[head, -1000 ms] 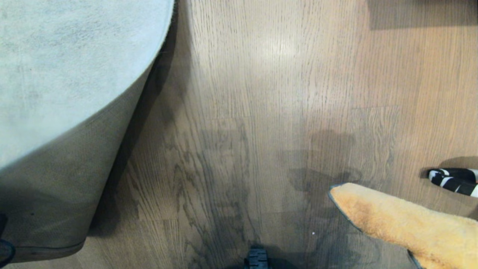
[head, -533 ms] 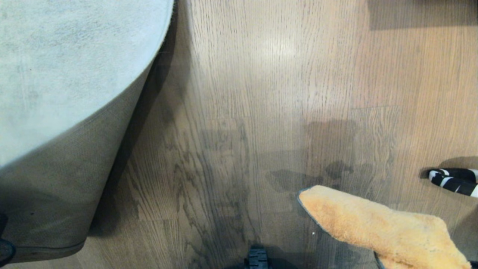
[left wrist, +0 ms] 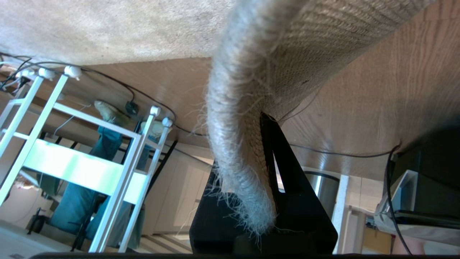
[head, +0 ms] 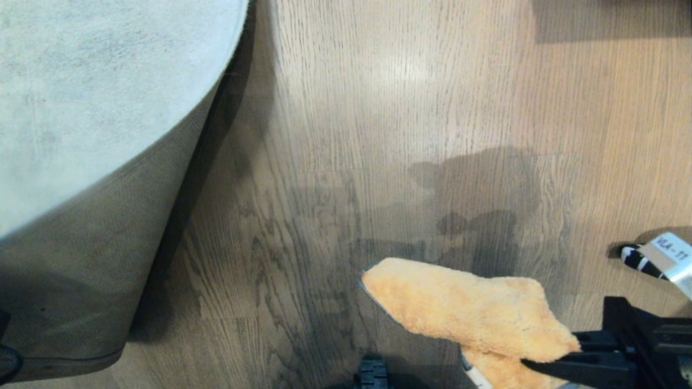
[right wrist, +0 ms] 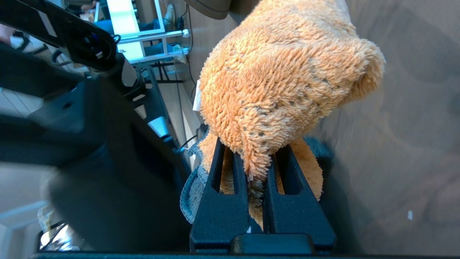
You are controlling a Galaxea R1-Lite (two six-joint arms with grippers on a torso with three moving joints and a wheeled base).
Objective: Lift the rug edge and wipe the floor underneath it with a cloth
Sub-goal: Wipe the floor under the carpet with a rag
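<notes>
The pale grey rug [head: 97, 92] fills the left of the head view. The rug edge [left wrist: 233, 144] is lifted and curled, so its tan woven underside [head: 92, 259] faces me. My left gripper [left wrist: 251, 151] is shut on that edge and only just shows at the head view's lower left [head: 5, 362]. My right gripper [right wrist: 253, 147] is shut on the orange fuzzy cloth [right wrist: 280, 79]. In the head view the cloth [head: 465, 308] juts left from that gripper [head: 532, 363] over the bare wood-grain floor [head: 411, 135], right of the raised rug. Its shadow falls further back.
A black-and-white striped object [head: 638, 260], partly hidden by the labelled camera on my right arm, lies at the right edge. A dark part of my base [head: 372, 374] sits at the bottom centre. The left wrist view shows a white rack [left wrist: 72, 162], floor cables [left wrist: 341, 154] and a person's legs [left wrist: 104, 144].
My right gripper has carried the cloth leftwards over the floor, and its black fingers have come into the head view. The rug and the left gripper have kept still.
</notes>
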